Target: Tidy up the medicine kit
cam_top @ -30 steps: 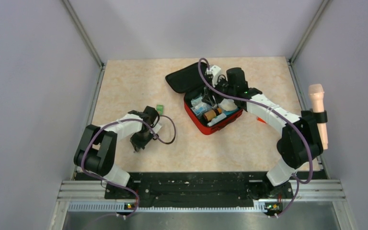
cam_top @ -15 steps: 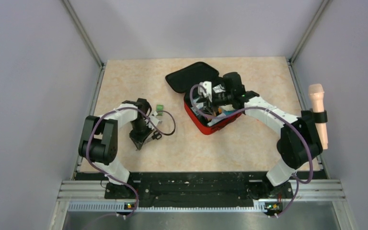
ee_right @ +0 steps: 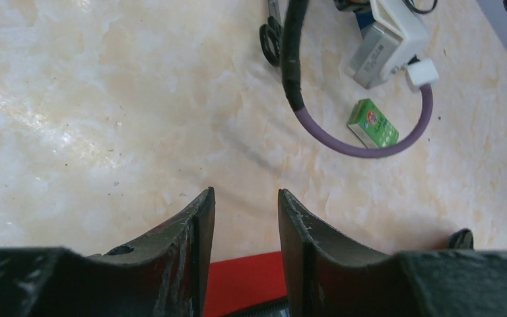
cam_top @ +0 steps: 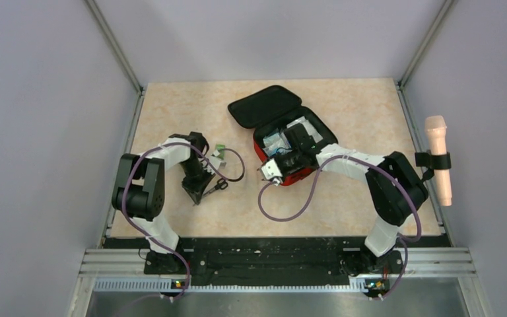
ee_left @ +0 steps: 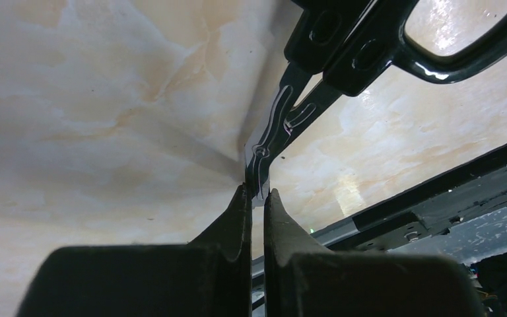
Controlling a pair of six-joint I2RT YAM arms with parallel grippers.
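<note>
1. Red medicine kit (cam_top: 264, 105) lies open at the counter's (cam_top: 171, 112) far middle, lid flat. Blue and white packets (cam_top: 276, 140) show inside, partly hidden by the right arm (cam_top: 350, 162).
2. Left end effector (ee_left: 256, 198) is clamped on the scissors' (ee_left: 264, 148) blades. Laying them on the counter looks like the step in hand, which calls for opening the left fingers.
3. Right end effector (ee_right: 245, 218), fingers narrowly parted and empty, hovers at the kit's near edge.
</note>
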